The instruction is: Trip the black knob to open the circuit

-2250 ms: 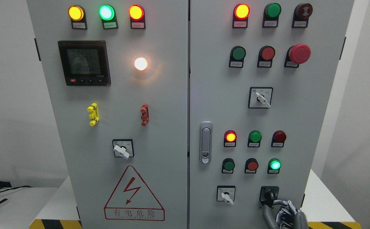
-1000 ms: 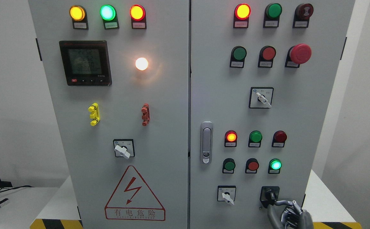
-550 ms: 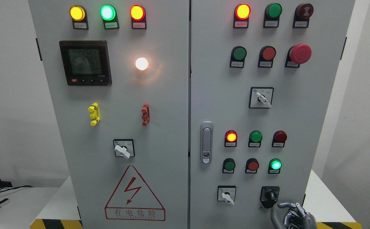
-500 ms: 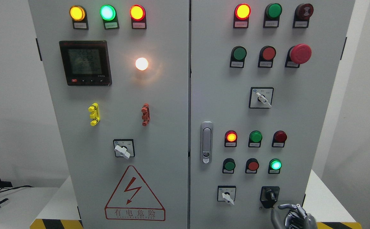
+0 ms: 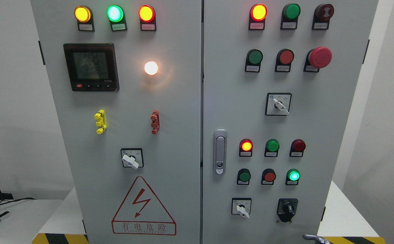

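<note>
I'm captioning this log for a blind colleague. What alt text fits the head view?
A grey control cabinet fills the view, with lit lamps, buttons and switches. The black knob sits untouched at lower right, and only a tip of the right hand shows at the bottom edge below it.

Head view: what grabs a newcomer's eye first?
The glowing white lamp mid-left door, then the big red mushroom button upper right. The black knob sits untouched at lower right, with only a sliver of the right hand at the bottom edge.
</note>
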Available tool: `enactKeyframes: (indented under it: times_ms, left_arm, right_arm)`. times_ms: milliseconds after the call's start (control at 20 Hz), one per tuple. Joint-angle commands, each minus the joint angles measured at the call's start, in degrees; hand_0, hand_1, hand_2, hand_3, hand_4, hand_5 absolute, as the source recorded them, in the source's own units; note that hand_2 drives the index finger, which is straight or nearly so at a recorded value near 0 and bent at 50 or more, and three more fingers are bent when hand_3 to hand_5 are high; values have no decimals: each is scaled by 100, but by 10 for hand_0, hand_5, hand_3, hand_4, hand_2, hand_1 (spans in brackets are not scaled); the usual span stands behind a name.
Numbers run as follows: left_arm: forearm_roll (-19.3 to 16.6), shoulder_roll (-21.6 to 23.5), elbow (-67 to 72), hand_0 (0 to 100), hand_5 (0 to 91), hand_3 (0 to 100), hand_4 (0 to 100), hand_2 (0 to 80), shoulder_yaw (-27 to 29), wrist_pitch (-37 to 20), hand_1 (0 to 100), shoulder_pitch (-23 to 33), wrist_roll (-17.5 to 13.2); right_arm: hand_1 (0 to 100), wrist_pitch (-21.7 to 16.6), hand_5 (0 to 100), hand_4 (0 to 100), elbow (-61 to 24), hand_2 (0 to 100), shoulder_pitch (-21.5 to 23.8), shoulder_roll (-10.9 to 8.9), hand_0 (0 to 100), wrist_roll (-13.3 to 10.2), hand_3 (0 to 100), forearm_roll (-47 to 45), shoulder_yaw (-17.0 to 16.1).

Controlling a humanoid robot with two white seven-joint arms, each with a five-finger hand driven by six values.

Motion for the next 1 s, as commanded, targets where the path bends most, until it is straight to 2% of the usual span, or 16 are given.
enactKeyframes:
  times_ms: [0,100,250,600,950]
  left_arm:
    - [26,-3,0,120,0,0,0,0,0,-2,389,0,3]
    - [26,-3,0,120,0,0,0,0,0,-2,389,0,3]
    - [26,6,0,120,0,0,0,0,0,-2,389,0,3]
    - [26,-3,0,120,0,0,0,0,0,-2,389,0,3]
    - [26,6,0,120,0,0,0,0,0,-2,389,0,3]
  right_arm:
    - [143,-65,458,364,-1207,147,930,-201,276,492,341,-199,-122]
    - [45,-83,258,169,-1445,25,1116,-192,256,668,183,-208,-174]
    - [0,-74,152,65,-1682,0,1301,-192,204,783,88,-269,-210]
    - [0,-13,65,0,-1832,0,1371,-298,99,845,42,-278,-245]
    - [0,22,84,31,-1833,0,1477,-333,69,1204,70,-779,-245]
